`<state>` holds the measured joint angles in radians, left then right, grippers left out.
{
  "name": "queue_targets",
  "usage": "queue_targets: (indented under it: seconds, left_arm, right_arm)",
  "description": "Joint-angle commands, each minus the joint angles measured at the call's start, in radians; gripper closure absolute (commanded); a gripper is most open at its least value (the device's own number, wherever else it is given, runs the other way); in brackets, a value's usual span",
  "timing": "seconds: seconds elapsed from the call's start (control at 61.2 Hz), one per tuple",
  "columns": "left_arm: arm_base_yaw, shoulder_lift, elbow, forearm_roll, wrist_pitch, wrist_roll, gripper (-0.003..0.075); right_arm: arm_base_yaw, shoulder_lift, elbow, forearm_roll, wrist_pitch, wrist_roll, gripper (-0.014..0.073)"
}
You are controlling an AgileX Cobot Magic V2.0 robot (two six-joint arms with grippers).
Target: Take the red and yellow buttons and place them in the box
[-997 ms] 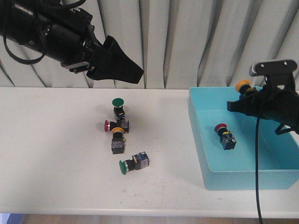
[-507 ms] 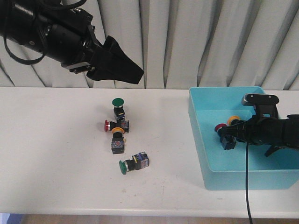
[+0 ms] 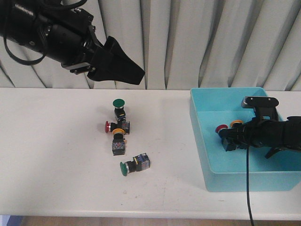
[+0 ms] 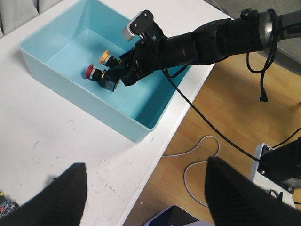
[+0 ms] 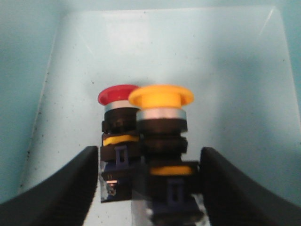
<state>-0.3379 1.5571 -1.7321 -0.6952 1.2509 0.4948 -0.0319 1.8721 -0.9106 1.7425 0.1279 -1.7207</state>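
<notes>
Right end effector (image 5: 150, 188) spread open around mushroom-capped yellow button (image 5: 162, 141), red button (image 5: 117, 117) beside, smooth turquoise box (image 3: 207, 141), left end effector (image 4: 141, 188) open, empty

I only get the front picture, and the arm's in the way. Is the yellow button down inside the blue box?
Observer: Yes. The right wrist view shows the yellow button inside the box, pressed side by side against the red button.
Operator: Is the arm squeezing it?
Observer: No. The right gripper has its jaws wide, with both buttons between them.
Operator: Does the other arm hold anything?
Observer: No. The left wrist view shows the left gripper open, with nothing between its jaws.
</notes>
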Motion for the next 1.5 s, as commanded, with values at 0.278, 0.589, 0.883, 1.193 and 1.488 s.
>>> queue_targets:
  seconds: [0.278,0.589,0.883,1.193,1.488]
  left_arm:
    - [-0.001,-0.033,-0.024,0.045,-0.008,-0.03,0.0314]
    - [-0.001,-0.033,-0.004,0.217,-0.01,-0.062,0.0621]
    - [0.0,-0.108,0.327,0.282,-0.284,-0.082,0.0728]
    - [0.0,-0.434,0.991,0.24,-0.849,-0.086,0.0728]
    - [0.0,-0.658,1.343,0.146,-1.111,-0.088,0.0728]
  right_arm:
    - [-0.007,-0.231,-0.077,0.053,0.24,-0.001,0.0102]
    - [0.005,-0.55,-0.069,-0.056,0.568,0.122,0.0447]
    - [0.217,-0.771,-0.069,-0.266,0.629,0.201,0.0599]
    - [0.422,-0.958,0.265,-0.278,0.224,0.215,0.0599]
    - [0.441,-1.064,0.529,-0.049,-0.013,0.227,0.0599]
